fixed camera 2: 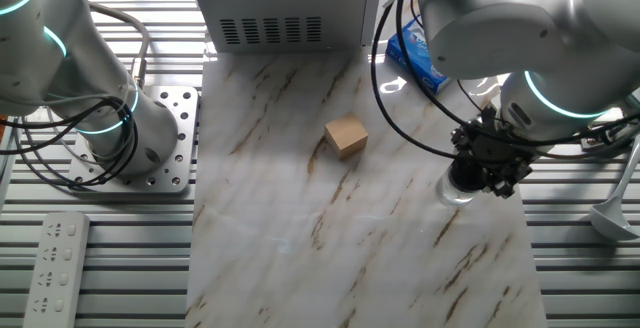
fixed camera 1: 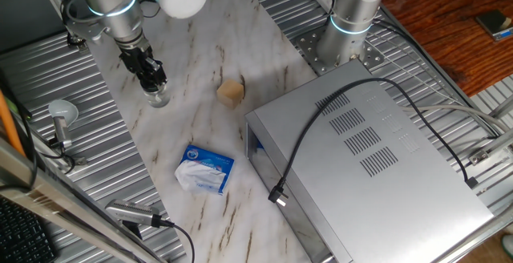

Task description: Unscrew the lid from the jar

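Observation:
The small clear glass jar [fixed camera 1: 159, 98] [fixed camera 2: 453, 191] stands upright on the marble board, near its edge. My gripper [fixed camera 1: 152, 80] [fixed camera 2: 489, 176] comes down on it from above, and its black fingers [fixed camera 1: 147, 69] are closed around the jar's top. The black lid shows below the fingers, above the glass body.
A tan cube [fixed camera 1: 231, 92] [fixed camera 2: 346, 136] lies mid-board. Further along the board lies a blue-and-white packet [fixed camera 1: 205, 168] [fixed camera 2: 418, 50]. A large grey metal box [fixed camera 1: 377, 159] with a black cable sits beside it. A second arm's base [fixed camera 2: 135, 143] is bolted on. A ladle [fixed camera 1: 61, 117] rests on the ribbed surface.

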Available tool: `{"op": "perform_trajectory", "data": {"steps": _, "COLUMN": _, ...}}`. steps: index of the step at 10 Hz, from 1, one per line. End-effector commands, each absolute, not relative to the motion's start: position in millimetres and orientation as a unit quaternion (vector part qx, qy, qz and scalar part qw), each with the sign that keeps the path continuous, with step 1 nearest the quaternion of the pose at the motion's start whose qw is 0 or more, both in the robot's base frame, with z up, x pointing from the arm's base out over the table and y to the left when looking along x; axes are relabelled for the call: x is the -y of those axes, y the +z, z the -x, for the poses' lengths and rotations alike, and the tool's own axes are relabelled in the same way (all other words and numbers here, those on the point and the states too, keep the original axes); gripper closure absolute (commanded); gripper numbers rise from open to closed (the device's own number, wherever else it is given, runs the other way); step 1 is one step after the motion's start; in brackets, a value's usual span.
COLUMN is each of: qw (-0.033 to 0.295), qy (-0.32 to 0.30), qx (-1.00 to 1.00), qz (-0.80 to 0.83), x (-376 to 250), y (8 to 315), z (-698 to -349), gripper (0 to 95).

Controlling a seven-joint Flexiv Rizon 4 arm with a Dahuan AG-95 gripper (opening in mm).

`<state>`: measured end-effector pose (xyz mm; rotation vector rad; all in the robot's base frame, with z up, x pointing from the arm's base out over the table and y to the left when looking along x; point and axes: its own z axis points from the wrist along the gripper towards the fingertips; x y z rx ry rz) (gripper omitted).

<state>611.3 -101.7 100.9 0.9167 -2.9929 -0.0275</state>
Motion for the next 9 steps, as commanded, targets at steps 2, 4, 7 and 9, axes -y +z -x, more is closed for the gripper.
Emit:
{"op": "perform_trajectory", "data": {"steps": 2, "qw": 0.005, "qy": -0.007, "qx": 0.946, "qz": -0.324, "x": 101.9, "y": 99.9, "z": -611.3, "gripper": 38.0}}
{"op": "perform_trajectory", "data": {"steps": 4, "qw": 0.005, "qy": -0.007, "qx": 0.942, "qz": -0.335, "x": 101.8, "y": 99.9, "z": -611.4, "gripper": 38.0}}
{"op": "perform_trajectory", "data": {"steps": 7, "qw": 0.004, "qy": -0.009, "qx": 0.934, "qz": -0.357, "x": 101.8, "y": 99.9, "z": -611.4, "gripper": 38.0}}
{"op": "perform_trajectory", "data": {"steps": 9, "qw": 0.003, "qy": -0.010, "qx": 0.925, "qz": -0.381, "x": 101.8, "y": 100.0, "z": -611.7, "gripper": 38.0}}
